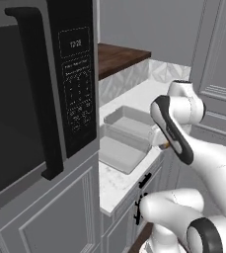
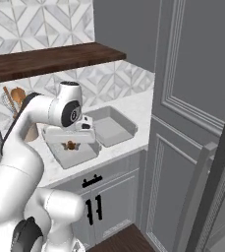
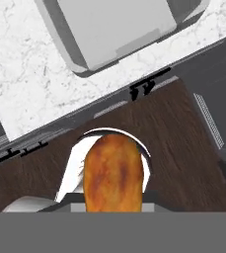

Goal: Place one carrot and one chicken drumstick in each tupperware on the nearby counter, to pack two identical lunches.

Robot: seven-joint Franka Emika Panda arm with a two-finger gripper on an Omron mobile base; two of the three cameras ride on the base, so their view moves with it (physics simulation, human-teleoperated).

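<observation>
A grey-panelled kitchen corner, with a white marbled bench (image 1: 115, 185) running under a dark wooden shelf (image 2: 50, 60) and a tall black microwave (image 1: 35, 94) at the near left. Two light-grey tupperware trays sit side by side on the bench, the near tray (image 1: 118, 150) touching or just beside the far tray (image 1: 129, 118), both apparently bare inside so far as the base views show. The robot's hand (image 2: 70, 142) hangs off the front of the bench, short of the trays, closed narrowly on a browned chicken drumstick (image 3: 114, 173), which points down between the fingers. In the hand view the drumstick sits over the dark floor in front of the cabinets, with a tray (image 3: 112, 29) ahead, suggesting the hand is short of its drop point. The meat is held high, seemingly to clear the raised rim. No carrot can be made out.
</observation>
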